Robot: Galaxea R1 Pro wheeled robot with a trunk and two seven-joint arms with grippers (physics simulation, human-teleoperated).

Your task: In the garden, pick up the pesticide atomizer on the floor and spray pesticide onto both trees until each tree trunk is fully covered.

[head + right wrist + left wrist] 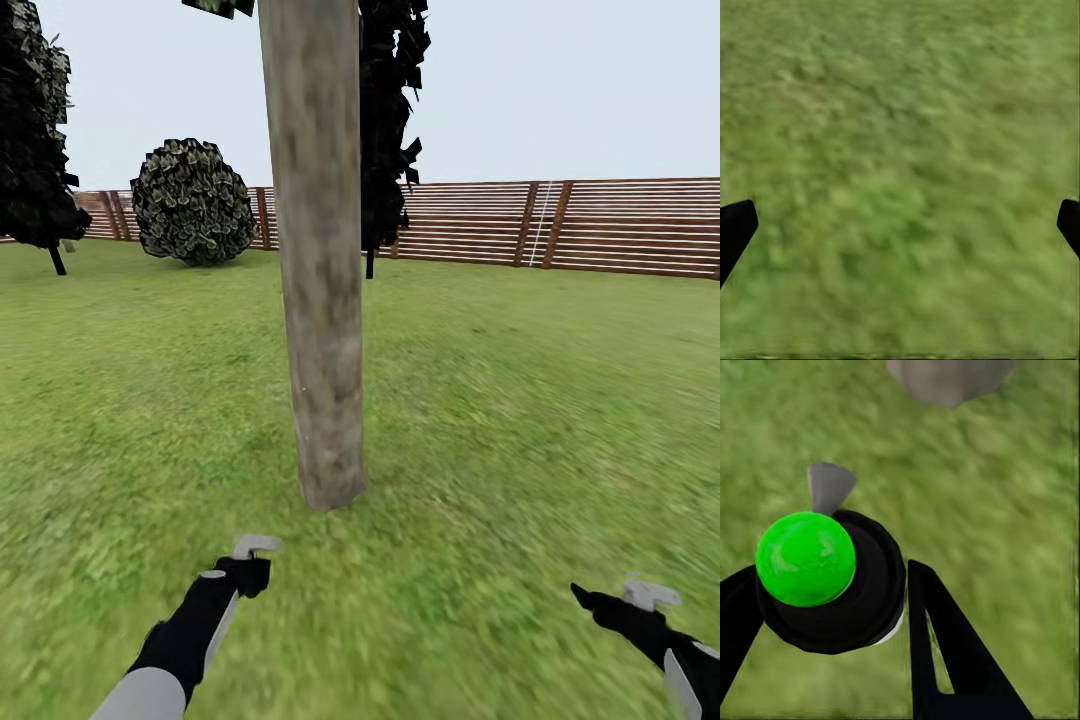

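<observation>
Left claw: the left gripper [245, 570] is clamped around the pesticide atomizer [832, 585], a black bottle seen from above with a bright green top and a grey nozzle pointing forward.
Right claw: the right gripper [625, 600] is spread wide and holds nothing, with grass [900, 150] beneath it.
Tree ahead: a thick mottled tree trunk [318, 260] stands upright just beyond the left claw, apart from it, and its base [949, 379] shows past the nozzle.
Beyond the trunk: a round bush [193, 202] and a brown slatted fence [560, 225] stand far off.
Progress: the pickup looks done and the bottle faces the trunk. No spray or coating is visible, so both trunks likely remain to be covered.
</observation>
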